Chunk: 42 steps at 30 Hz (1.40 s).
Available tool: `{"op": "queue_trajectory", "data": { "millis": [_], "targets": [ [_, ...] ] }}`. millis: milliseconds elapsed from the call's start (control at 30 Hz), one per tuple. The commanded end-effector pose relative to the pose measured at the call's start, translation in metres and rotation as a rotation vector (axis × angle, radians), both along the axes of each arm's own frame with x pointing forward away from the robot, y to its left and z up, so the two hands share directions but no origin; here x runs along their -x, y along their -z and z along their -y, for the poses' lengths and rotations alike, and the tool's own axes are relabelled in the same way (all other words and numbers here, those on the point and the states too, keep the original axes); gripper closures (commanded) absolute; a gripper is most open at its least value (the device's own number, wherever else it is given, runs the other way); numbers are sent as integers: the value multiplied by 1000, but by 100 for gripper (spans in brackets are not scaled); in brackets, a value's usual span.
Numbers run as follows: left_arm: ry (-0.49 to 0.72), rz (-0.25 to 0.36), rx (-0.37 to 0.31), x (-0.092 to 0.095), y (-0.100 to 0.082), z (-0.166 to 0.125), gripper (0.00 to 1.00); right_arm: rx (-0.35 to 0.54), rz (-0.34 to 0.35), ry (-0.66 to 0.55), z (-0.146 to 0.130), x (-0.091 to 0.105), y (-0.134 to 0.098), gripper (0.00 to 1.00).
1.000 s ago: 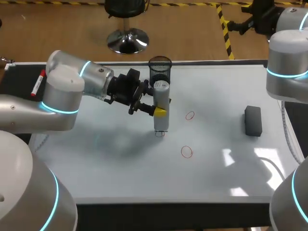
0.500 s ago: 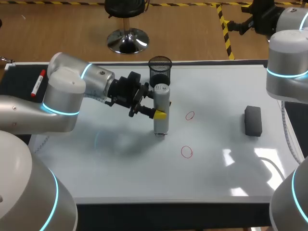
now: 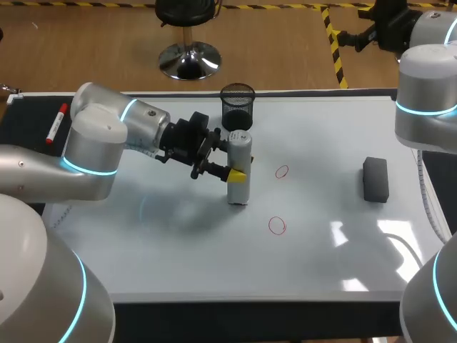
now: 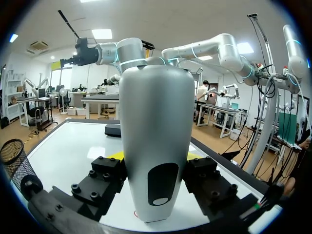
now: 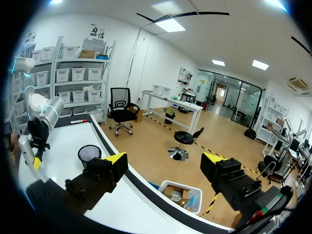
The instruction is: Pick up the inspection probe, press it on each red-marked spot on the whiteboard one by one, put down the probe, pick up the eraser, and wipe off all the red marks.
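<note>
Pressing too hard looks like the main risk. The left pincer [image 4: 155, 158] pinches the inspection probe [image 3: 239, 151] from two sides only, below the middle of its smooth body. Extra force could push the probe up between the fingers or tip it. Dragging it sideways before lifting could smear ink across the whiteboard [image 3: 178, 243]. The probe stands upright between the fingers, its long axis near vertical, with the narrow end down on the board and the rounded top up. Two red circles lie beyond the pincer, one [image 3: 282, 171] straight ahead and the other [image 3: 277, 226] ahead and off to one side. The right pincer [image 5: 163, 163] hangs spread and empty, well apart.
</note>
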<state>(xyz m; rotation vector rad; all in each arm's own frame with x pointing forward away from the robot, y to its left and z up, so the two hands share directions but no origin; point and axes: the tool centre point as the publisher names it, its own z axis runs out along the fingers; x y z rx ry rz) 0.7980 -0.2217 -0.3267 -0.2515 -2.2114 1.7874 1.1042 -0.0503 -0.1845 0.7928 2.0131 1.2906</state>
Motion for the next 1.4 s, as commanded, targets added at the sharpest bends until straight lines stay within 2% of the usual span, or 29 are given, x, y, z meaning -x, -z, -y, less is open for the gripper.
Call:
{"op": "queue_trajectory", "data": {
  "millis": [33,1400],
  "targets": [
    [0,1,2,-1,3,2,100,0,0,0,0,0,0,0],
    [2,6,-5,-1,5,0,100,0,0,0,0,0,0,0]
  ]
}}
